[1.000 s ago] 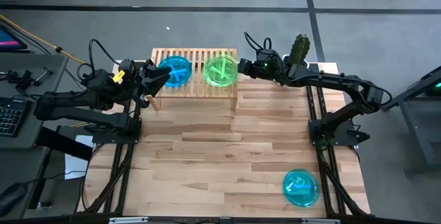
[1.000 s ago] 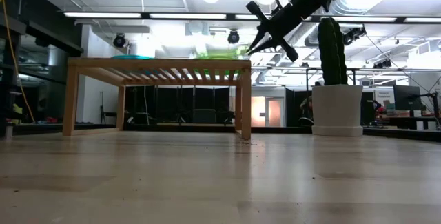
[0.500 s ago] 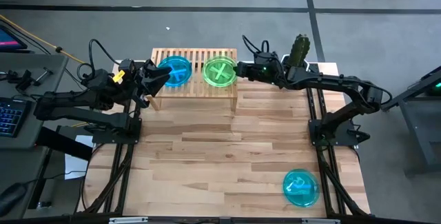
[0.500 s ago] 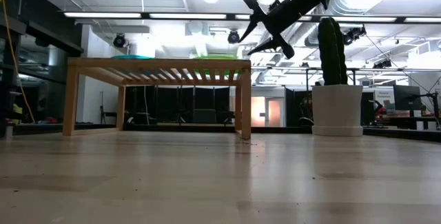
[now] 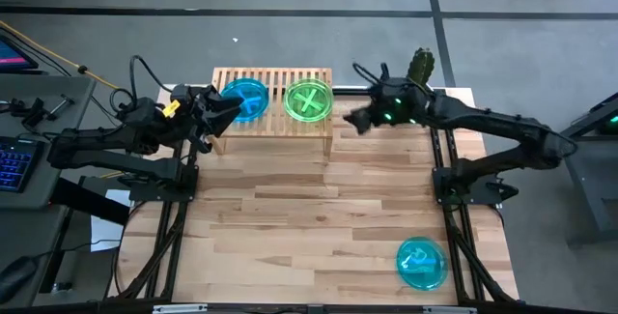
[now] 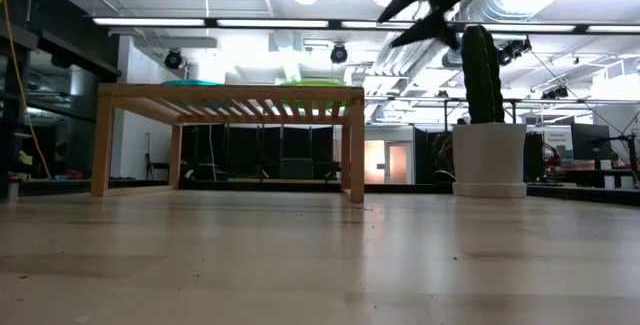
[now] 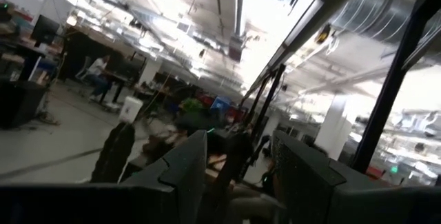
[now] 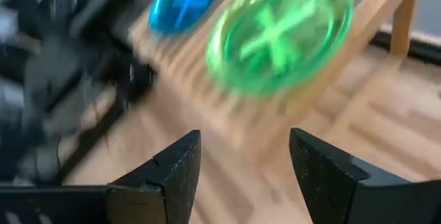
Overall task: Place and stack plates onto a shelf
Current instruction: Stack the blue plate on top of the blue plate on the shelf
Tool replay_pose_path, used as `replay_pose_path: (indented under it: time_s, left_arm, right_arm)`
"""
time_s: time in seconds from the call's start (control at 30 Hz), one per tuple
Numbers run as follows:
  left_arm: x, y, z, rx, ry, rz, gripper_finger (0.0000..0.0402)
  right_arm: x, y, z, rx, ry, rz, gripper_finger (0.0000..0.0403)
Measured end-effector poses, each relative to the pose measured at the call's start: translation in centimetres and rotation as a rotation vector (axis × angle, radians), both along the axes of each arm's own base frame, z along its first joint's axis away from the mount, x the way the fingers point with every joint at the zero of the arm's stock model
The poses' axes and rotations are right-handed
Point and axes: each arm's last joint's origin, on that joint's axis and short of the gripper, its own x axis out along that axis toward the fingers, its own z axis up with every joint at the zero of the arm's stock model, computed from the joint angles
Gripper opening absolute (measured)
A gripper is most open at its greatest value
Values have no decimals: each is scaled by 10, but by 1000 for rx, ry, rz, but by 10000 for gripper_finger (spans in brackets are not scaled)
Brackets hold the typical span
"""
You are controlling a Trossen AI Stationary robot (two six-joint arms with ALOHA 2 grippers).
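The shelf (image 5: 272, 121) stands at the table's far edge. On its slatted top lie a blue plate (image 5: 247, 98) and a green plate (image 5: 309, 99), side by side and flat; both also show in the right wrist view, the green plate (image 8: 279, 34) and the blue plate (image 8: 185, 0). Another blue plate (image 5: 422, 263) lies on the tabletop near the front right corner. My right gripper (image 5: 350, 119) is open, just right of the shelf and raised above it (image 6: 388, 28). My left gripper (image 5: 230, 107) is open at the shelf's left end, beside the blue plate, nothing between its fingers (image 7: 238, 148).
A cactus in a white pot (image 5: 420, 68) stands at the far right, close behind my right arm (image 6: 490, 160). The wide wooden tabletop (image 5: 309, 208) stretches in front of the shelf. A keyboard and cables lie off the table's left side.
My right gripper has opened and let go of the green plate, which now lies flat on the shelf. It has then drawn back toward the table's right and near side and risen. My left arm has kept still.
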Motion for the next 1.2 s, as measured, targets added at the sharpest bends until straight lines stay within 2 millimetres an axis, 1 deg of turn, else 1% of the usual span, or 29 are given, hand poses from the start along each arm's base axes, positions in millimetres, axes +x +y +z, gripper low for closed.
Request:
replay_pose_path:
  time_s: [0.13,0.23,0.3,0.43,0.57,0.63,0.7,0.77,0.83,0.9,1.07,1.13,1.2]
  left_arm:
    - [3,0,-7,-4,71,1,156]
    - [5,0,-9,-21,98,-4,156]
    - [7,0,-10,-28,101,-3,156]
    - [8,1,-11,-37,102,18,156]
    - [8,1,-11,-40,102,28,156]
    - [8,1,-11,-40,100,28,156]
    - [8,1,-10,-40,100,28,156]
    - [8,1,-11,-40,101,28,156]
    - [8,1,-11,-40,101,28,156]
    - [8,1,-11,-40,103,28,156]
    - [8,1,-11,-40,104,28,156]
    - [8,1,-11,-40,104,28,156]
    - [8,1,-11,-40,104,28,156]
  right_arm:
    - [-22,39,5,-22,109,146,204]
    - [-38,65,2,-17,123,237,204]
    - [-47,77,0,-2,109,250,204]
    - [-61,87,2,-16,61,204,204]
    - [-67,88,6,-33,38,179,204]
    - [-67,88,6,8,34,189,204]
    - [-65,92,1,92,71,246,204]
    - [-62,100,-9,202,159,358,204]
    - [-60,112,-22,307,293,460,204]
    - [-60,126,-35,366,444,538,204]
    - [-64,168,-67,371,812,681,204]
    - [-65,185,-79,352,921,740,204]
    - [-66,202,-88,323,987,809,204]
